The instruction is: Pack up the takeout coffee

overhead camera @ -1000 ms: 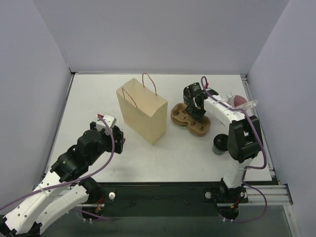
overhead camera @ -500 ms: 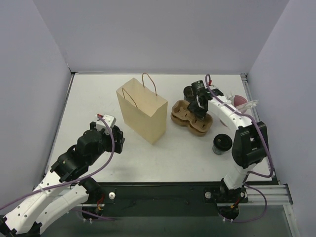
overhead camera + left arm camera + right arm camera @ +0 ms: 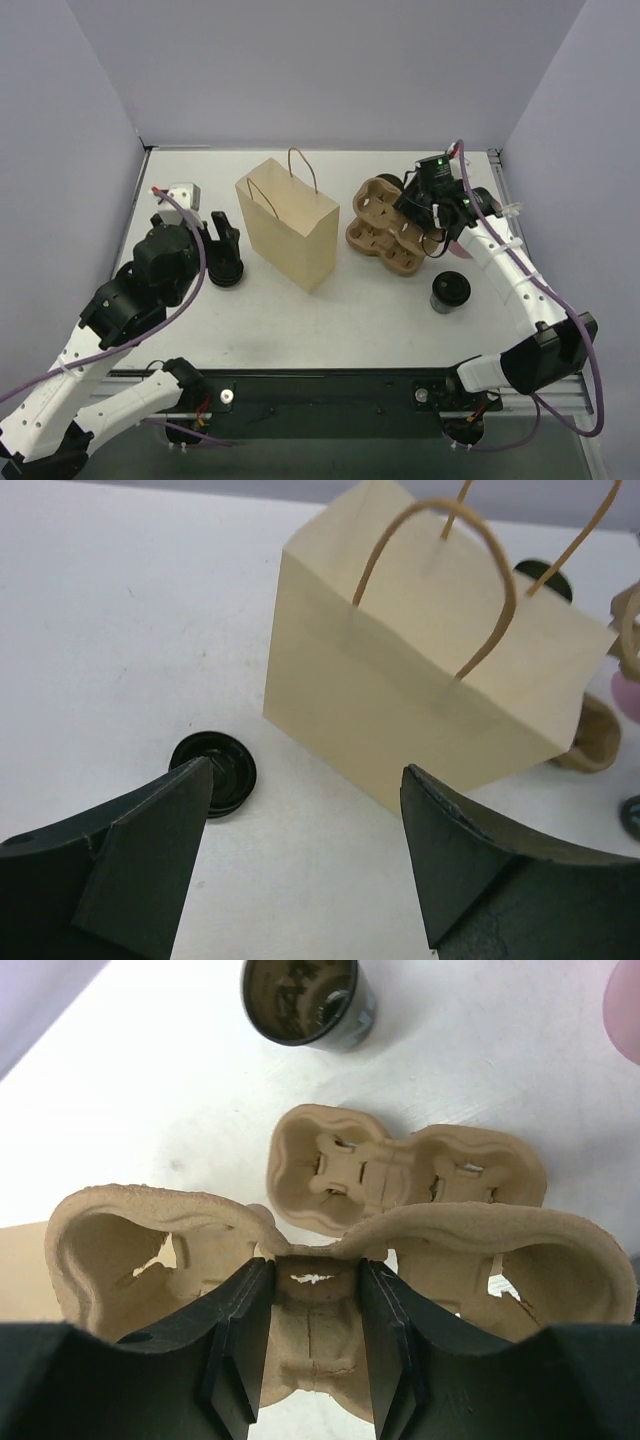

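Note:
A tan paper bag [image 3: 290, 222] stands upright mid-table, also filling the left wrist view [image 3: 430, 680]. My left gripper [image 3: 222, 250] hovers open just left of the bag, over a black lid [image 3: 226, 272] that lies flat on the table by the left finger [image 3: 213, 773]. My right gripper [image 3: 415, 205] is shut on the middle bridge of a brown pulp cup carrier [image 3: 313, 1310], which it holds tilted above the table [image 3: 380, 203]. A second carrier [image 3: 392, 250] lies underneath [image 3: 410, 1175]. A dark, lidded coffee cup [image 3: 450, 292] stands at front right [image 3: 308, 1000].
A pink object [image 3: 628, 1010] sits at the right edge behind the right arm. Purple walls close in the table on three sides. The bag's handles [image 3: 440, 580] stick up near the left gripper.
The left arm rose above the lid beside the bag. The right gripper lifted one carrier off the other, tilting it up, and the arm stretched to the right.

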You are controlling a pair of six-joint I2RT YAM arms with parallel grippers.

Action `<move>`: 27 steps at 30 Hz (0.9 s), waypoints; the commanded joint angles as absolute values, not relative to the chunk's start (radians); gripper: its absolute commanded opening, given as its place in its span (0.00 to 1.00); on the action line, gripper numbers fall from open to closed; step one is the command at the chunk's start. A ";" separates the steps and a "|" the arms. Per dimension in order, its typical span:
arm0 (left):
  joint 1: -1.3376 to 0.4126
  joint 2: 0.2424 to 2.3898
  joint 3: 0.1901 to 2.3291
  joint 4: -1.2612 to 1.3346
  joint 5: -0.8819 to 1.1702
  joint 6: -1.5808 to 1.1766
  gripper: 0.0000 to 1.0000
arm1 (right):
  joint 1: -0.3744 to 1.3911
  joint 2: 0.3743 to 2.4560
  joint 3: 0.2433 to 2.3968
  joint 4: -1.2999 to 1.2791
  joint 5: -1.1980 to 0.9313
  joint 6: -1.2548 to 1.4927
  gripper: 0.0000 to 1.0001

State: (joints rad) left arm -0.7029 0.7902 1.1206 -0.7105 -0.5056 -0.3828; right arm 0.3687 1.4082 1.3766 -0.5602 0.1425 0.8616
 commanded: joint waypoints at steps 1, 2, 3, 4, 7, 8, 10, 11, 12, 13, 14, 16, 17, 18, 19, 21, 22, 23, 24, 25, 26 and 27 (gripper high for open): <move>-0.660 0.853 1.276 -0.716 -0.560 -0.466 0.85 | 0.373 1.312 1.420 -0.607 0.115 0.813 0.34; -0.643 0.891 1.298 -0.724 -0.551 -0.472 0.85 | 0.371 1.298 1.425 -0.606 0.106 0.805 0.34; -0.625 0.909 1.321 -0.730 -0.539 -0.477 0.84 | 0.370 1.281 1.430 -0.607 0.080 0.798 0.34; -0.571 0.931 1.350 -0.727 -0.522 -0.474 0.84 | 0.373 1.272 1.437 -0.609 0.065 0.787 0.34; -0.474 1.026 1.394 -0.735 -0.422 -0.471 0.83 | 0.376 1.247 1.486 -0.639 0.009 0.770 0.34; -0.406 1.078 1.431 -0.741 -0.366 -0.469 0.83 | 0.386 1.244 1.502 -0.649 0.008 0.764 0.34; -0.348 1.129 1.465 -0.733 -0.292 -0.439 0.83 | 0.406 1.212 1.516 -0.658 0.008 0.762 0.34; -0.316 1.164 1.483 -0.712 -0.264 -0.416 0.83 | 0.425 1.188 1.516 -0.663 -0.018 0.765 0.33; -0.307 1.179 1.491 -0.656 -0.209 -0.366 0.83 | 0.431 1.175 1.517 -0.666 -0.028 0.772 0.33; -0.302 1.193 1.497 -0.628 -0.189 -0.338 0.83 | 0.440 1.164 1.520 -0.669 -0.053 0.776 0.33; -0.292 1.222 1.521 -0.608 -0.180 -0.304 0.83 | 0.449 1.148 1.525 -0.673 -0.064 0.779 0.33; -0.267 1.258 1.552 -0.577 -0.144 -0.287 0.83 | 0.469 1.141 1.557 -0.715 -0.095 0.793 0.34; -0.255 1.291 1.569 -0.566 -0.121 -0.276 0.83 | 0.474 1.141 1.572 -0.728 -0.101 0.796 0.33; -0.238 1.305 1.580 -0.540 -0.083 -0.270 0.82 | 0.486 1.140 1.583 -0.741 -0.104 0.796 0.34; -0.232 1.319 1.582 -0.526 -0.065 -0.264 0.82 | 0.489 1.138 1.601 -0.764 -0.103 0.799 0.34; -0.224 1.353 1.583 -0.506 -0.019 -0.236 0.81 | 0.491 1.131 1.615 -0.784 -0.106 0.804 0.33; -0.222 1.367 1.586 -0.506 -0.006 -0.227 0.80 | 0.494 1.129 1.632 -0.788 -0.103 0.802 0.33; -0.221 1.387 1.586 -0.508 0.000 -0.213 0.81 | 0.494 1.127 1.635 -0.795 -0.095 0.807 0.33; -0.219 1.396 1.582 -0.500 0.027 -0.209 0.79 | 0.494 1.124 1.640 -0.796 -0.094 0.808 0.33; -0.215 1.414 1.578 -0.494 0.079 -0.201 0.79 | 0.497 1.124 1.644 -0.798 -0.095 0.810 0.33; -0.213 1.420 1.575 -0.483 0.098 -0.196 0.78 | 0.495 1.126 1.655 -0.798 -0.098 0.811 0.33; -0.215 1.428 1.574 -0.480 0.110 -0.198 0.76 | 0.495 1.123 1.660 -0.802 -0.101 0.811 0.33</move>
